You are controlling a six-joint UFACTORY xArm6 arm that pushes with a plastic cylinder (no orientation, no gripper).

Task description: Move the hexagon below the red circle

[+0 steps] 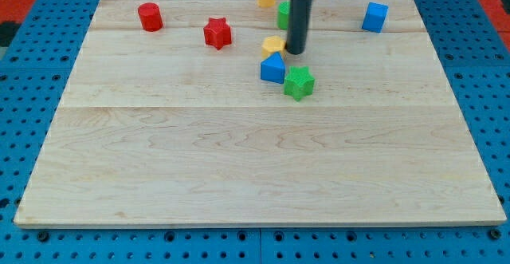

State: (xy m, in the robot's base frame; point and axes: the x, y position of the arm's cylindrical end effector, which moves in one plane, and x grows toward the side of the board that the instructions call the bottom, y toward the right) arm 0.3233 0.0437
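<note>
My tip (pixel 296 53) just right of the squat yellow hexagon (pixel 272 45)

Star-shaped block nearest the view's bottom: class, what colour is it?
Green star, seen in the camera view, beside the blue block.

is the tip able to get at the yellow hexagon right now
Probably yes: my tip sits just right of the yellow hexagon, nothing between them. The blue block crowds its lower side, though.
</note>
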